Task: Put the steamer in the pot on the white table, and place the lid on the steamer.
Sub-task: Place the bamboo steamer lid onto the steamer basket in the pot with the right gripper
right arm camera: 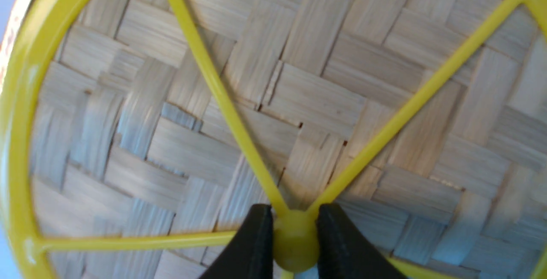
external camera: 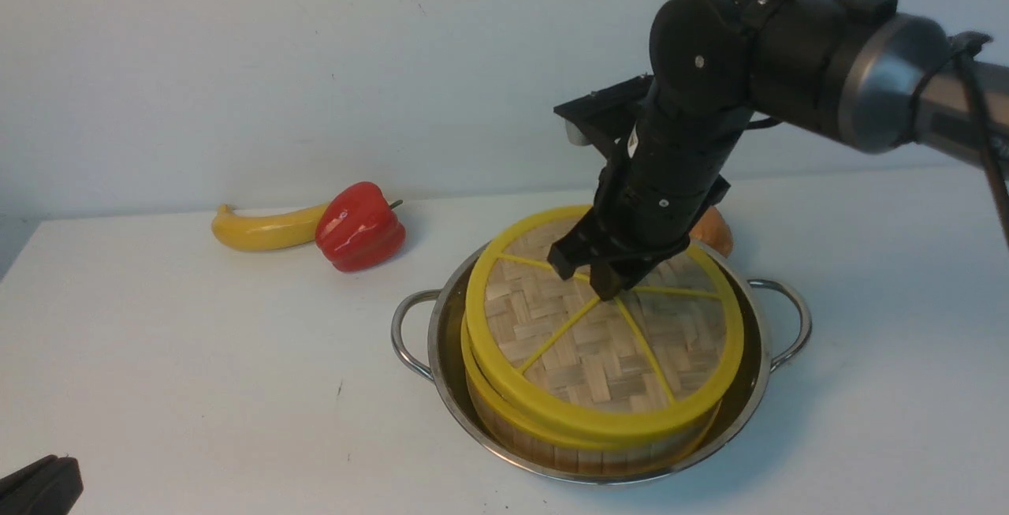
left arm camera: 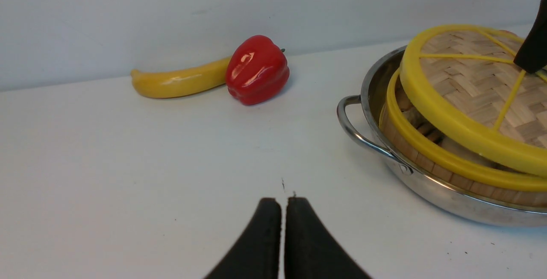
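Bamboo weave faces up on the lid (external camera: pixel 607 334), and your right fingers (right arm camera: pixel 256 245) are clamped on its small yellow knob (right arm camera: pixel 295 245), one finger on each side. The steamer (external camera: pixel 552 440) already sits inside the pot (external camera: pixel 441 341) on the white table (external camera: pixel 197 381), so the first half of the job looks done and you are on the second: seating the lid.

It is not seated yet. The lid lies over the steamer but tilted. From the left wrist view, the side toward the left arm stands off the steamer's yellow rim, with a dark gap where some of the food shows. At the front edge the two yellow rims appear to touch. Being a round disc, the lid has no long axis to line up. What matters is the line through the knob, which leans a little instead of standing straight up.

Your next move, as I read it, is to level the disc and centre its rim over the steamer's rim. Then lower it until it sits all round, and only then let go of the knob.

Your left fingers (left arm camera: pixel 260 245) are pressed together with nothing between them, held well above the table and well apart from the pot.
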Robot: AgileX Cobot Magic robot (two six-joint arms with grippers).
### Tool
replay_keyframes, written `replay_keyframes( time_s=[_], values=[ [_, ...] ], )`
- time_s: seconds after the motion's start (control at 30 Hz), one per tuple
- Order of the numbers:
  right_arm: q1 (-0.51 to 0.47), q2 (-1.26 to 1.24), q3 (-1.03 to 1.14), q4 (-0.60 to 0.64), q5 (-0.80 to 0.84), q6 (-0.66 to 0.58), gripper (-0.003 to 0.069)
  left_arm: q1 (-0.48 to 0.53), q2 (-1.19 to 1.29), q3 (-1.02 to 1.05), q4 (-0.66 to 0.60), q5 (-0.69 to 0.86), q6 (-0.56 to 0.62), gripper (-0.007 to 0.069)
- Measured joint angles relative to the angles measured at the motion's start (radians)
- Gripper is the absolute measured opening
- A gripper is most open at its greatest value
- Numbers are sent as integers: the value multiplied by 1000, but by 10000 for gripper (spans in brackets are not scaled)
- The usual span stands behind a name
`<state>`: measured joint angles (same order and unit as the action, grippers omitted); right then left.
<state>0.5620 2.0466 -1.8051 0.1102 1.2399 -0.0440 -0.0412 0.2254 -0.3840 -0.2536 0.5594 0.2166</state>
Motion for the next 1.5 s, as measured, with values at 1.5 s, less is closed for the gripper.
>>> replay_keyframes(
  time_s=[1.5],
  values=[
    [-1, 41, -18, 36, 2, -76, 144, 0, 0, 0, 1, 0, 0, 10]
  ],
)
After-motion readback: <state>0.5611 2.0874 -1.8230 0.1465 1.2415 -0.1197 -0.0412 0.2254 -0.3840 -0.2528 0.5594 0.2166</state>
